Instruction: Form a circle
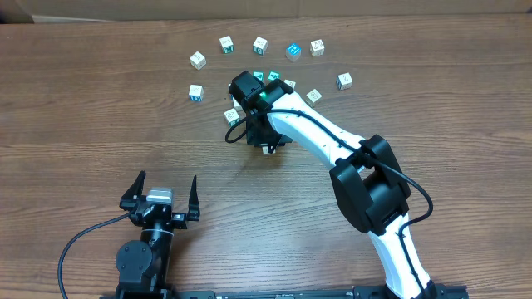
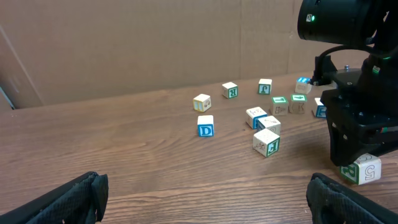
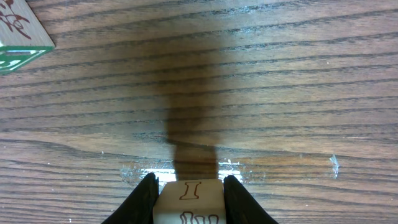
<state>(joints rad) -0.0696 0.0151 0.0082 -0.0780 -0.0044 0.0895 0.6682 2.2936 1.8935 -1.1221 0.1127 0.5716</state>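
Small whitish letter cubes lie in a loose arc at the far side of the table, among them ones at the left end, the top and the right end. My right gripper is below the arc, shut on a cube marked "I", held low over the wood between both fingers. Another cube lies at the upper left of the right wrist view. My left gripper stands wide open near the table's front edge with nothing between its fingertips.
More cubes cluster behind the right arm. In the left wrist view a "D" cube and a green-lettered cube lie ahead, with the right arm at the right. A cardboard wall backs the table.
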